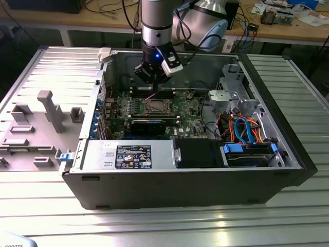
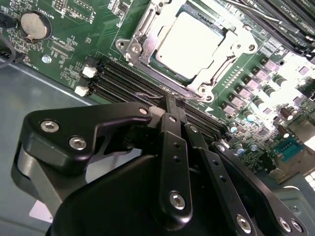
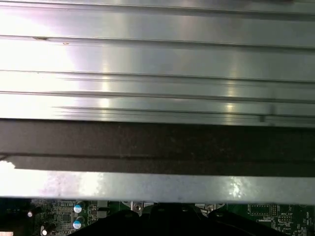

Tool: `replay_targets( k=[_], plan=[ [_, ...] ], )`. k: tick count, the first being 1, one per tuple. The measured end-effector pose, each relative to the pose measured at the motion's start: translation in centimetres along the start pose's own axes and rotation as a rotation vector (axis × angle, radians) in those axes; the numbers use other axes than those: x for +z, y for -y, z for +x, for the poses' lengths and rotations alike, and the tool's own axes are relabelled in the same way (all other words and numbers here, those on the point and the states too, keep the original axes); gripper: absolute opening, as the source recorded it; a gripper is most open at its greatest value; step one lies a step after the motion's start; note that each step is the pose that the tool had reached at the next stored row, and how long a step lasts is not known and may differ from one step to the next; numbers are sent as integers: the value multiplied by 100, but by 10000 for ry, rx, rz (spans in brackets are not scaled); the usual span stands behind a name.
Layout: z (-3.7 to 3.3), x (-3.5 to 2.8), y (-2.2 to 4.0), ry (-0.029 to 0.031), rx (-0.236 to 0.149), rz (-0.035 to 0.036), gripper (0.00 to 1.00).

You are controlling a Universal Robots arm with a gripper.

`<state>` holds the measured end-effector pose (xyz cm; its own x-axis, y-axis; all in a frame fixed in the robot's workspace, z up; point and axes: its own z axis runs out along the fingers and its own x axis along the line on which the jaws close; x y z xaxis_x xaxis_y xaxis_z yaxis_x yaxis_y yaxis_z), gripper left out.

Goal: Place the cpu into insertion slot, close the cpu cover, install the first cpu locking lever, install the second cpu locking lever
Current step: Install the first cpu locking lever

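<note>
The cpu (image 2: 189, 42) lies flat in the insertion slot (image 2: 196, 92) on the green motherboard, its silvery top showing through the opening of the cpu cover (image 2: 145, 45), which lies down over it. In the exterior view the cpu (image 1: 156, 107) sits mid-board inside the open case. My gripper (image 1: 152, 77) hangs just above and behind it. In the second wrist view the gripper (image 2: 173, 101) is shut, fingers pressed together, with its tips just off the slot's edge. A thin wire lever (image 2: 147, 96) curves right beside the tips. I cannot tell whether they touch it.
Long memory slots (image 2: 125, 81) run beside the socket, and a coin battery (image 2: 33, 25) sits further off. A black card (image 1: 146, 125), the power supply (image 1: 131, 154) and a drive cage with cables (image 1: 247, 131) crowd the case. The case wall (image 3: 157, 147) stands close behind the wrist.
</note>
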<state>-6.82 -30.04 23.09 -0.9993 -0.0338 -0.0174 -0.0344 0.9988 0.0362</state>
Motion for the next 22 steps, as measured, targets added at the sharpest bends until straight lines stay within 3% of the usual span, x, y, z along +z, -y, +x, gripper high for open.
replay_targets(
  k=[6, 22],
  plan=[
    [-62, 38, -5, 0, 12, 1, 11],
    [-115, 69, -2, 0, 28, 2, 11]
  ],
)
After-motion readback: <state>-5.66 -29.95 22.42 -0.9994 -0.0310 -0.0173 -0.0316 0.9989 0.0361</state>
